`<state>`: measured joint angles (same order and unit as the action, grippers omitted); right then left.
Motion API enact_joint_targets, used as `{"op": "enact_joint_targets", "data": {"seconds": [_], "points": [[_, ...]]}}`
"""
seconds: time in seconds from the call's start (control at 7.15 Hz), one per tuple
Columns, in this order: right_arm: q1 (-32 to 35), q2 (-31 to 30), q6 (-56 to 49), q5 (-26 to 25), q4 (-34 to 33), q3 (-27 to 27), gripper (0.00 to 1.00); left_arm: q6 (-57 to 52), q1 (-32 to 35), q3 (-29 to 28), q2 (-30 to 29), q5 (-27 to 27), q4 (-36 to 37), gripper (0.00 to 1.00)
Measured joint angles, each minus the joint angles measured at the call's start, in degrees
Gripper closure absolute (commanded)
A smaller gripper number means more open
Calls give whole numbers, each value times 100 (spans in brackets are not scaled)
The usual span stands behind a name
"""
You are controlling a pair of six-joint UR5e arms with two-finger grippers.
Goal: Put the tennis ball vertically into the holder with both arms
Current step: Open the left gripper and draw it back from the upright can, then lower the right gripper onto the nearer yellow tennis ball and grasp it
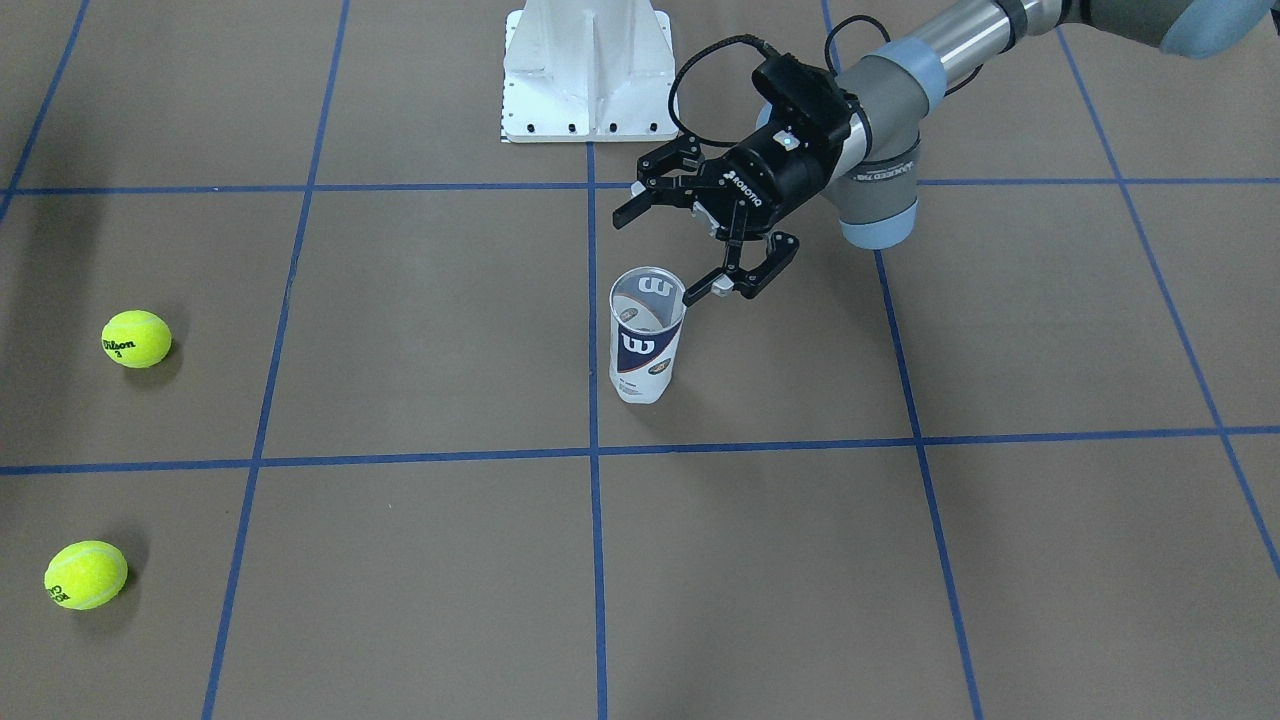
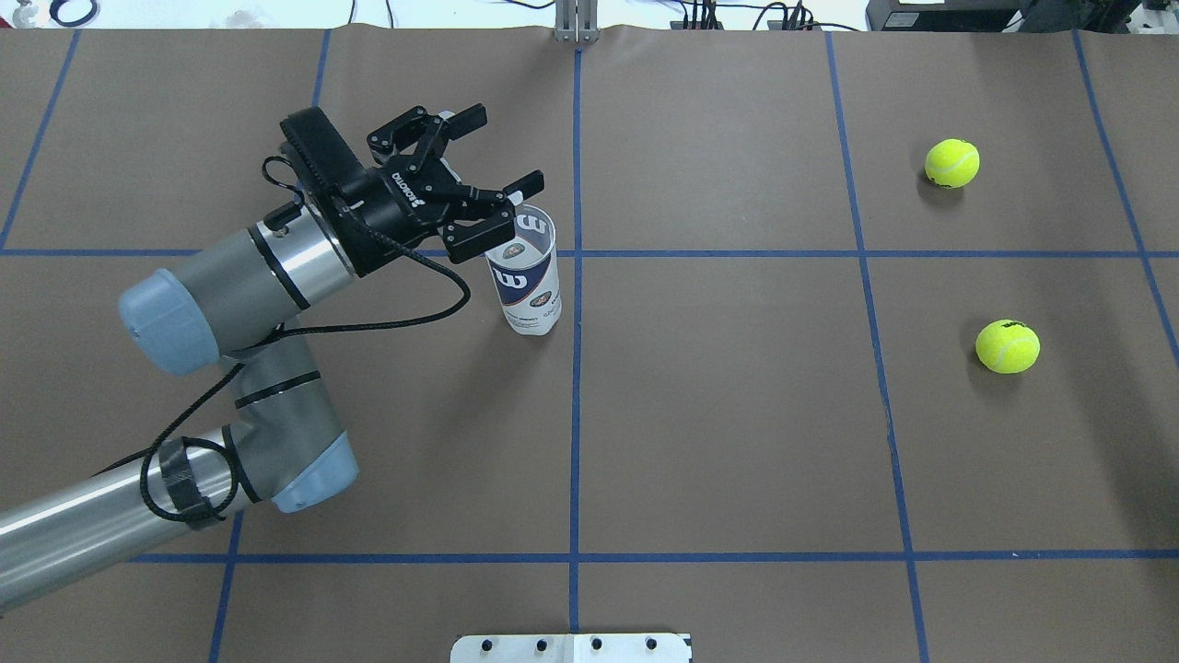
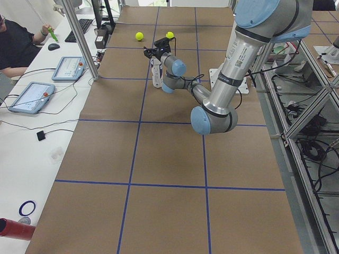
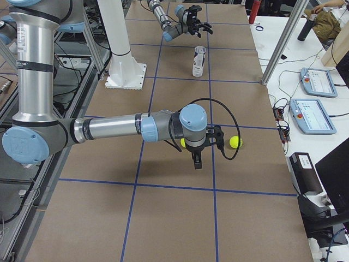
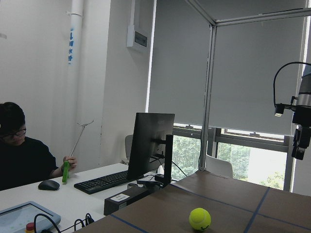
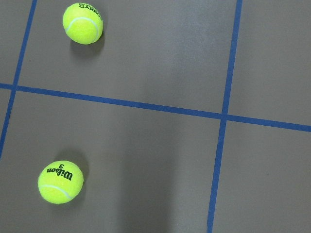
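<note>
The holder (image 1: 645, 345) is a clear can with a navy "W" label, standing upright near the table's middle, mouth up (image 2: 527, 285). My left gripper (image 1: 657, 253) lies level beside its rim, open, with nothing between its fingers (image 2: 502, 147). One fingertip (image 1: 695, 292) is close to the rim. Two yellow tennis balls (image 1: 136, 338) (image 1: 86, 574) lie far off on my right side (image 2: 952, 163) (image 2: 1008, 346). In the exterior right view my right gripper (image 4: 197, 161) hangs above the table, pointing down between the balls (image 6: 60, 181) (image 6: 82, 23). It is open.
The white pedestal base (image 1: 588, 70) stands at the robot's edge of the table. Blue tape lines grid the brown surface. A person (image 3: 16, 42) sits at a side desk with tablets (image 3: 30, 97) past the far edge, and a metal post (image 3: 79, 37) stands there.
</note>
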<state>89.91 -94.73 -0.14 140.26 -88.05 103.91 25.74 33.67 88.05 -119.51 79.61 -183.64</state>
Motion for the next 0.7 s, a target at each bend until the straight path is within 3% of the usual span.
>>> {"op": "enact_joint_targets", "data": {"seconds": [0.28, 0.42, 0.7], "points": [[-5, 94, -1, -107, -25, 28, 1, 107, 282, 485, 824, 92, 336, 1], [-12, 93, 171, -131, -33, -31, 1, 358, 421, 549, 1172, 426, 395, 1], [-22, 31, 1143, 98, 97, -170, 1, 1019, 776, 565, 1578, 1818, 828, 1]]}}
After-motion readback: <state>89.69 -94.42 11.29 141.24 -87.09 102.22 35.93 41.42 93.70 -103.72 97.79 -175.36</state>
